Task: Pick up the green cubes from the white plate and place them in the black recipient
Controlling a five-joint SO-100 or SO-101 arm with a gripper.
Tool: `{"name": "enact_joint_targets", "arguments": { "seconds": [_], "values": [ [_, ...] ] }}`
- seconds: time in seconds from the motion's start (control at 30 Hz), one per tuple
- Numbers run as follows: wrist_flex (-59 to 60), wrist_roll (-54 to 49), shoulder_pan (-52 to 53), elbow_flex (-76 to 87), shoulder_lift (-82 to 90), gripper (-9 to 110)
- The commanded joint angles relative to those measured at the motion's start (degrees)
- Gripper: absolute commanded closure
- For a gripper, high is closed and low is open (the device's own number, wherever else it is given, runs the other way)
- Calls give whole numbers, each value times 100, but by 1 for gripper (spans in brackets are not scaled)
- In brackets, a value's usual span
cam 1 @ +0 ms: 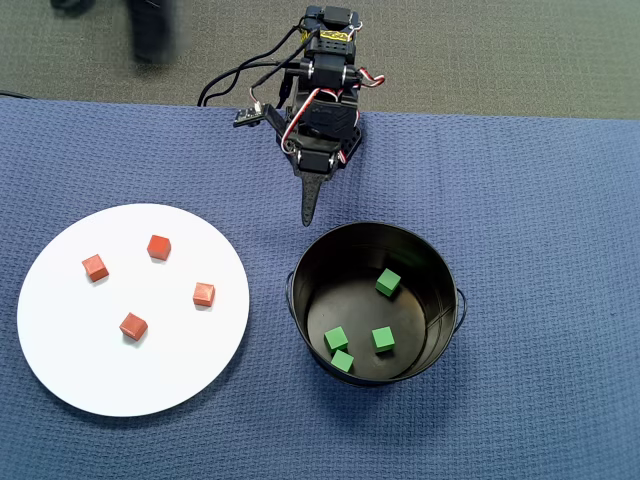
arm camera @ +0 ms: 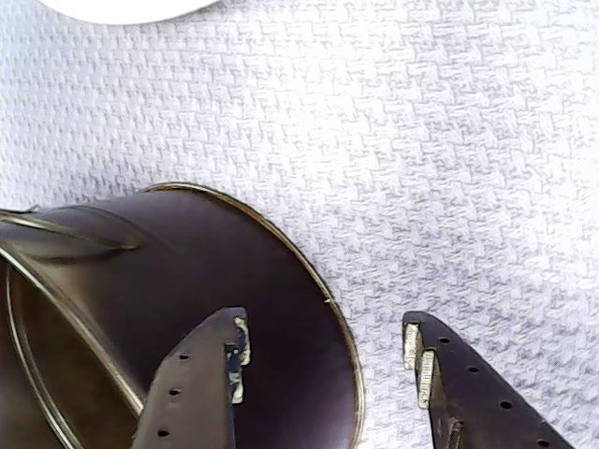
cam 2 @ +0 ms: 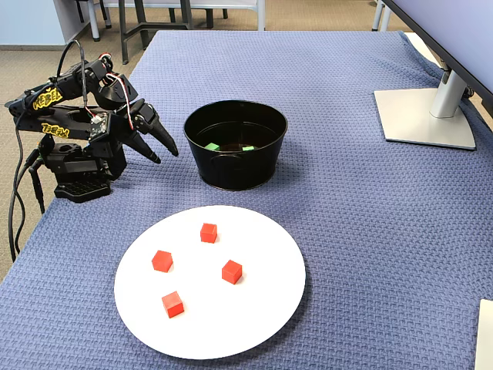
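Several green cubes (cam 1: 383, 339) lie on the shiny bottom of the black recipient (cam 1: 428, 262), a round bucket right of the white plate (cam 1: 120, 385) in the overhead view. In the fixed view two green cubes (cam 2: 212, 146) show over the recipient's (cam 2: 231, 173) rim. No green cube is on the plate (cam 2: 231, 327). My gripper (cam 2: 166, 156) hangs open and empty, pulled back near the arm's base, just left of the bucket. In the wrist view the gripper (arm camera: 326, 327) has one finger over the bucket's (arm camera: 187, 253) outer wall and the other over cloth.
Several red-orange cubes (cam 1: 133, 326) sit spread on the plate. A blue woven cloth (cam 1: 540, 200) covers the table. A monitor stand (cam 2: 424, 116) is at the far right of the fixed view. The arm's base (cam 2: 73, 173) stands at the table's left edge.
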Motion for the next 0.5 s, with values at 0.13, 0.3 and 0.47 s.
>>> {"name": "enact_joint_targets", "arguments": {
  "seconds": [0.13, 0.3, 0.47],
  "values": [
    [-466, -44, 105, 466, 44, 91],
    [-870, 35, 105, 888, 62, 93],
    [-1063, 123, 132, 1037, 62, 93]
  ]
}}
